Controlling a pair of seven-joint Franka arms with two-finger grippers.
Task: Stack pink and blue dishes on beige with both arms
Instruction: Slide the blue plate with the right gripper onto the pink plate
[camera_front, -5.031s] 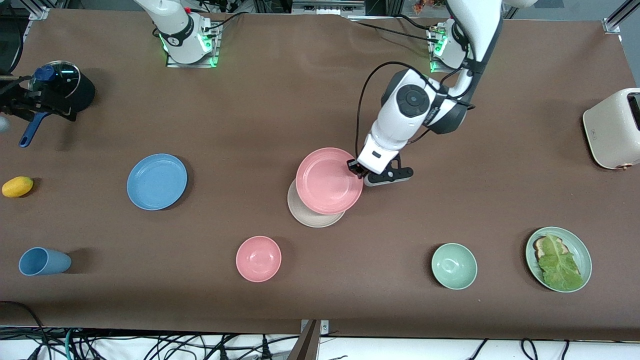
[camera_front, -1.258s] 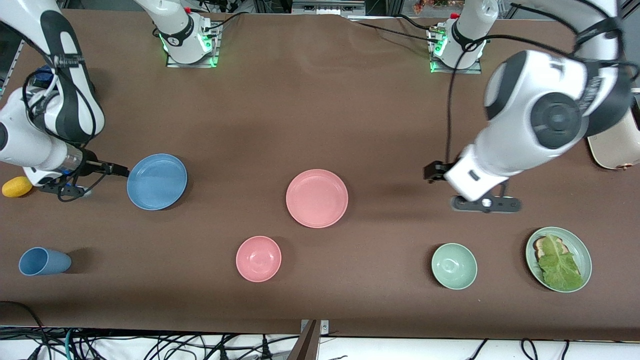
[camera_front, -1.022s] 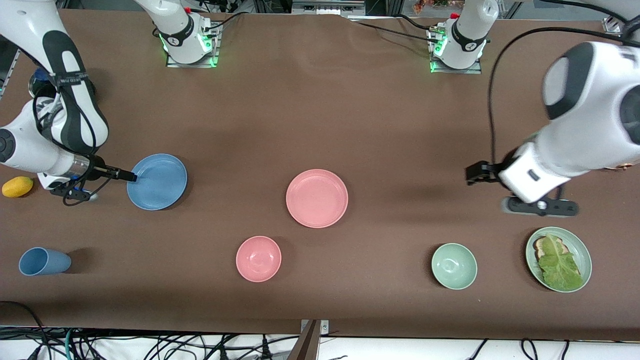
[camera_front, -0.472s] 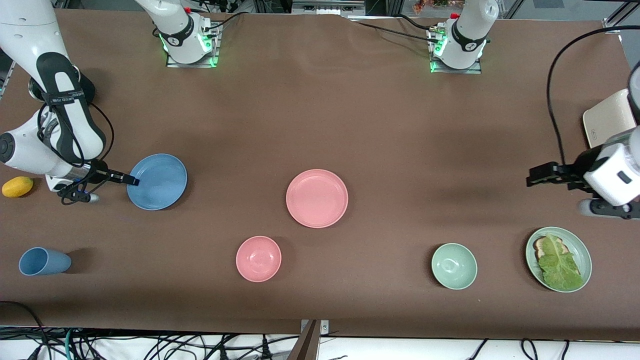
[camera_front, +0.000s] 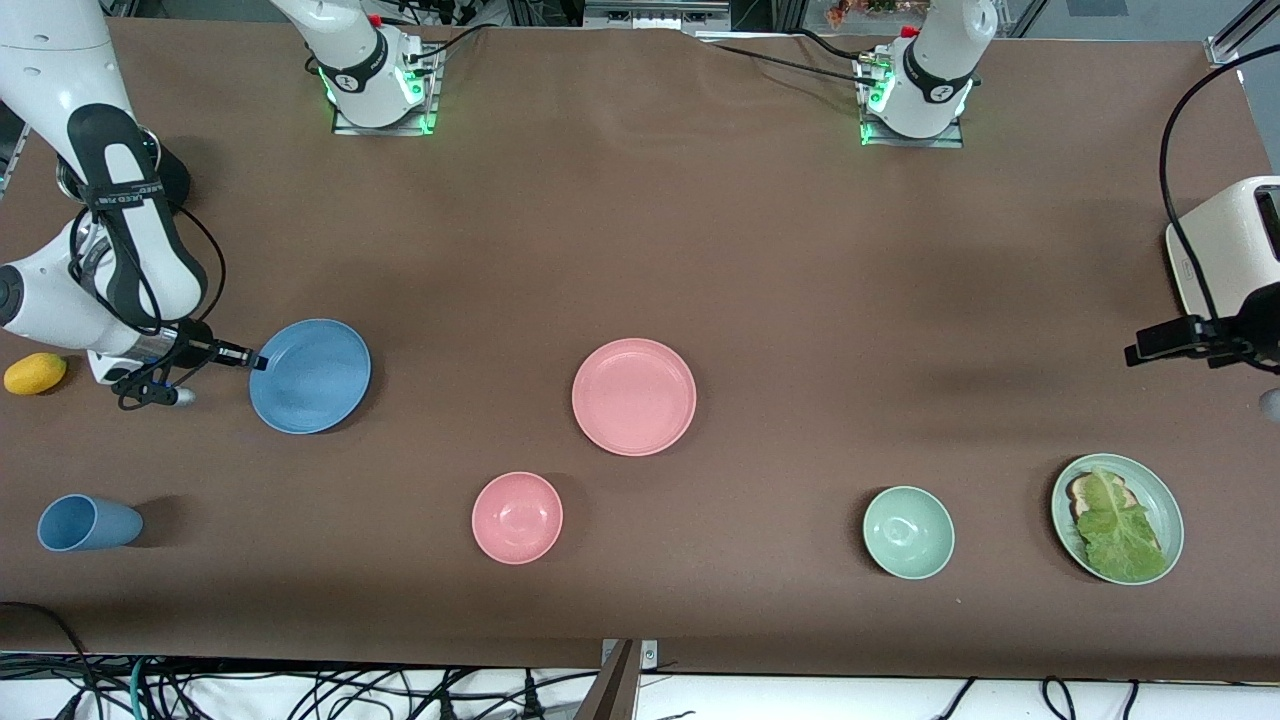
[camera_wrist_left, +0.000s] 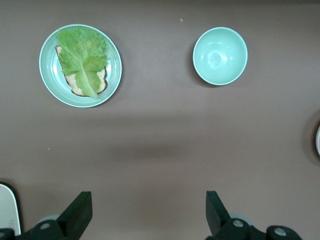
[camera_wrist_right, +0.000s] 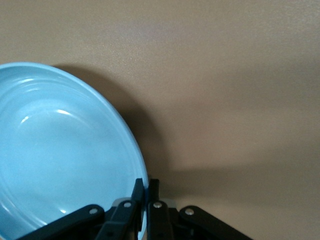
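The sky blue plate is toward the right arm's end of the table, one edge tipped up off the cloth. My right gripper is shut on its rim. The pale pink plate lies flat mid-table and covers the beige plate, which is hidden beneath it. My left gripper hangs open and empty over bare table beside the toaster.
Nearer the camera stand a pink bowl, a blue cup on its side, a green bowl and a green plate with lettuce. A yellow fruit lies by the right arm. A cream toaster stands at the left arm's end.
The left gripper let go of the pink plate on the beige one and drew away toward the toaster. The right gripper reached the blue plate, shut on its rim and tipped it up.
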